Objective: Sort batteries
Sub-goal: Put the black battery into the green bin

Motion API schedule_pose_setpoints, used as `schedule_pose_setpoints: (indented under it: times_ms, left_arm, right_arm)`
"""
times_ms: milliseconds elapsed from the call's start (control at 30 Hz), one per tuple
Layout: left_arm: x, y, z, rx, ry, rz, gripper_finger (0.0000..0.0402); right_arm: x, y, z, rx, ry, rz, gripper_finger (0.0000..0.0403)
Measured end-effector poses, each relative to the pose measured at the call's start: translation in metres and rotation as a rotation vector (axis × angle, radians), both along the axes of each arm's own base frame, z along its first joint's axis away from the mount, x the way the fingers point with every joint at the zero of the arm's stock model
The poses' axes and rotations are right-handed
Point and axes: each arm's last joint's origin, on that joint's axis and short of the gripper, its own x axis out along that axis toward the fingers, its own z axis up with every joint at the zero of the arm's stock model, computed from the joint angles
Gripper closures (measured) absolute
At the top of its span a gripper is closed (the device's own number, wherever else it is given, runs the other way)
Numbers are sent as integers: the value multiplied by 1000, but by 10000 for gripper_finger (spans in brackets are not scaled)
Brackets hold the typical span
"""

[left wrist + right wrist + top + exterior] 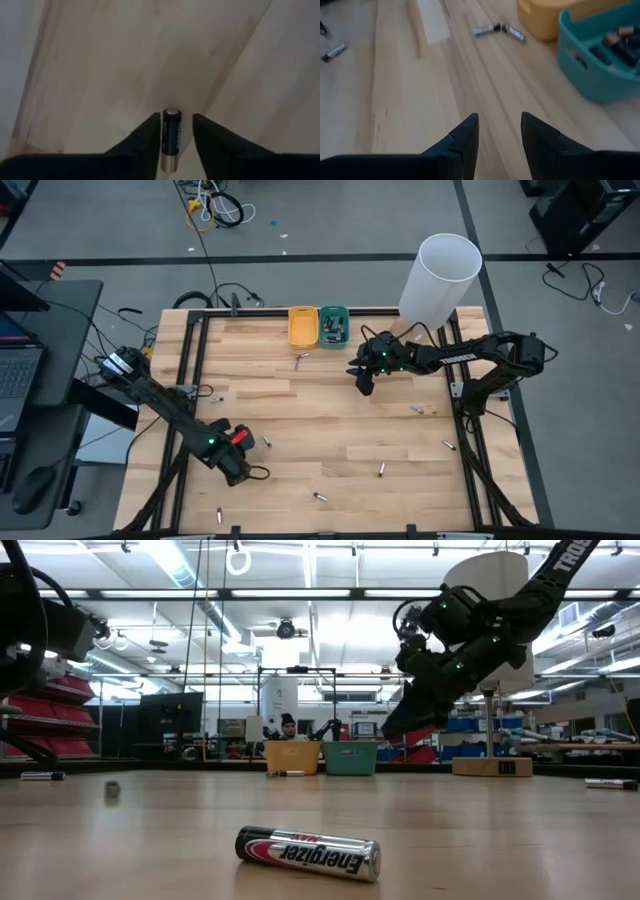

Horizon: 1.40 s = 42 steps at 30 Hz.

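Several small batteries lie scattered on the wooden table, among them a pair just in front of the yellow tray. The teal tray beside it holds several batteries. My left gripper is low over the table's near left part, open. A black and copper battery lies lengthwise between its fingers. My right gripper hangs open above the table, to the right of the trays, holding nothing. My left gripper has one finger close against the battery's side, and whether they touch I cannot tell. Bare wood shows between the battery and the other finger. The battery lies along the fingers.
A tall white cylinder stands at the far right corner behind the right arm. A black and silver battery lies close to the low camera. Cables and a laptop desk are off the table's left side. A person sits far behind the trays.
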Motion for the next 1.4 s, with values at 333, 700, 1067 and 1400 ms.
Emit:
schedule_pose_setpoints:
  times_ms: [333, 700, 1067, 1400]
  left_arm:
    - [-7, 2, -10, -18, 28, 53, 205]
    - [-9, 8, -20, -10, -23, 164, 350]
    - [41, 49, 13, 199, -222, 233, 349]
    - [111, 173, 56, 370, -459, 115, 348]
  right_arm:
    - [-2, 5, -4, 2, 62, -5, 270]
    - [-3, 10, -7, -2, 101, 3, 271]
    - [-11, 12, -15, 33, 222, 19, 279]
    - [-25, 12, -14, -72, 567, -78, 302]
